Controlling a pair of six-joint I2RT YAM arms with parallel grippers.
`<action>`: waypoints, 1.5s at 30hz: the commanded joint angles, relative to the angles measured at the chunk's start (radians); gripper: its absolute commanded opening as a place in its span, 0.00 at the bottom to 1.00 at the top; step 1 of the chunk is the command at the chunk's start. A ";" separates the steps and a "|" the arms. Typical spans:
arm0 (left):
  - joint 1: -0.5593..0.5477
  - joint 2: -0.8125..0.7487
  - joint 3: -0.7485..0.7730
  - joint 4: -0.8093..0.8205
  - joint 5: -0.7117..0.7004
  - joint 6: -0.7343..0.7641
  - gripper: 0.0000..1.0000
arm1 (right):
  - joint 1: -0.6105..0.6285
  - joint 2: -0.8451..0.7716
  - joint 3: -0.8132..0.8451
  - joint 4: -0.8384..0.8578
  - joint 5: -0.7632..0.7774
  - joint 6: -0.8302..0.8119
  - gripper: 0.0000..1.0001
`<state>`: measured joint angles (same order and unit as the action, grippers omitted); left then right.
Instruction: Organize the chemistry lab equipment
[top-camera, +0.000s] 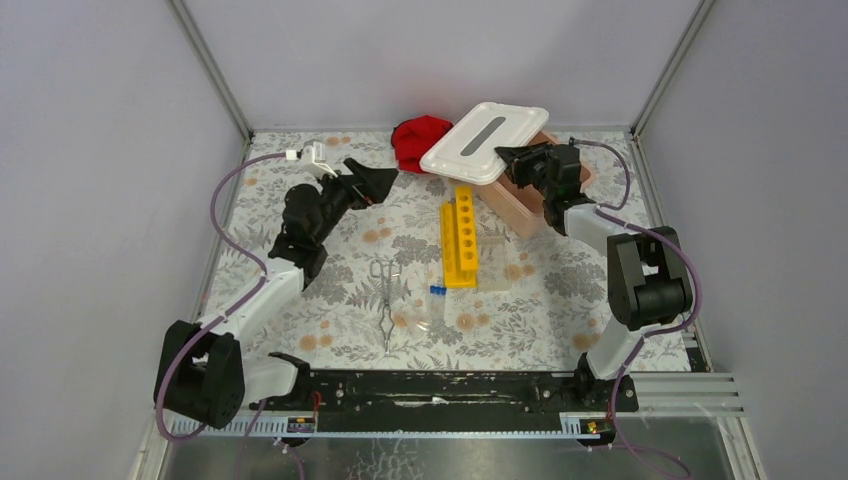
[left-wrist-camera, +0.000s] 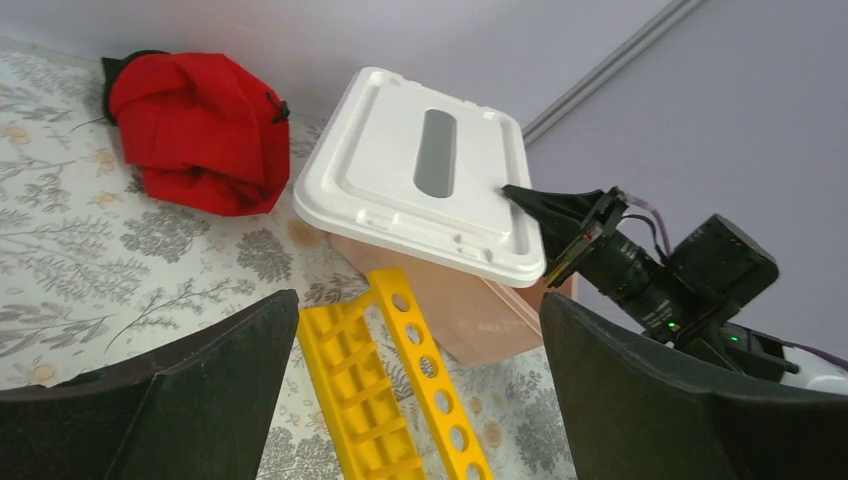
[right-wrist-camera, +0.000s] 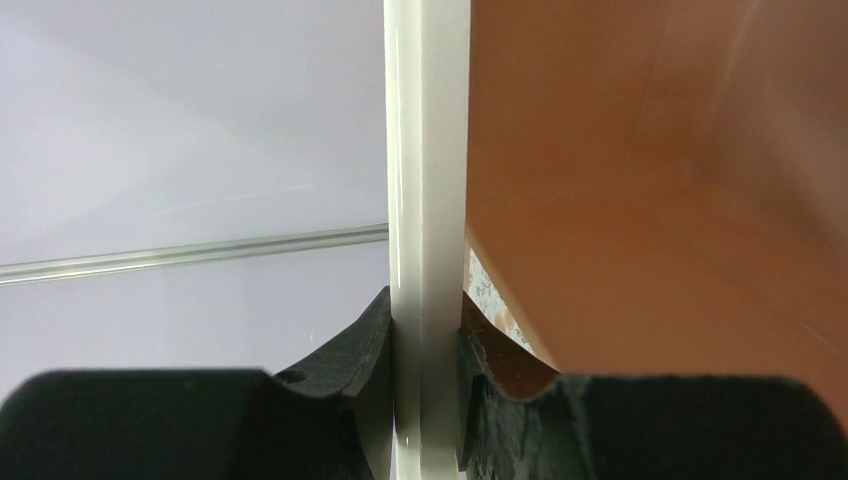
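The white lid (top-camera: 485, 142) hangs tilted over the pinkish bin (top-camera: 525, 205), pinched at its right edge by my right gripper (top-camera: 508, 157). In the right wrist view that gripper (right-wrist-camera: 427, 350) is shut on the lid's rim (right-wrist-camera: 427, 200), with the bin wall (right-wrist-camera: 650, 200) beside it. The yellow rack (top-camera: 460, 236) lies on the table just left of the bin. Blue-capped tubes (top-camera: 437, 290) and metal tongs (top-camera: 385, 300) lie nearer the arms. My left gripper (top-camera: 380, 180) hovers open, left of the lid; in its own view (left-wrist-camera: 415, 390) the rack (left-wrist-camera: 400, 390) lies below the jaws.
A red cloth (top-camera: 420, 140) is bunched at the back of the table, left of the lid, and also shows as a red cloth (left-wrist-camera: 195, 130) in the left wrist view. The flowered table cover (top-camera: 330, 330) is walled by grey panels on three sides.
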<state>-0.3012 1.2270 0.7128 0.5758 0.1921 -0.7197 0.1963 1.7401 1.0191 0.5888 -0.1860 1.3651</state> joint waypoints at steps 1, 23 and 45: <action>0.004 -0.035 0.067 -0.170 -0.075 0.043 0.99 | 0.011 -0.047 0.091 0.107 -0.019 -0.032 0.00; -0.127 -0.061 0.039 -0.816 -0.102 0.081 0.87 | -0.035 -0.143 0.241 0.053 0.029 -0.191 0.00; -0.419 -0.107 -0.148 -0.924 -0.434 -0.046 0.48 | -0.042 -0.428 0.050 -0.161 0.096 -0.376 0.00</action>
<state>-0.6796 1.0805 0.5678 -0.3393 -0.1440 -0.7326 0.1566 1.3781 1.0813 0.3820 -0.1120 1.0233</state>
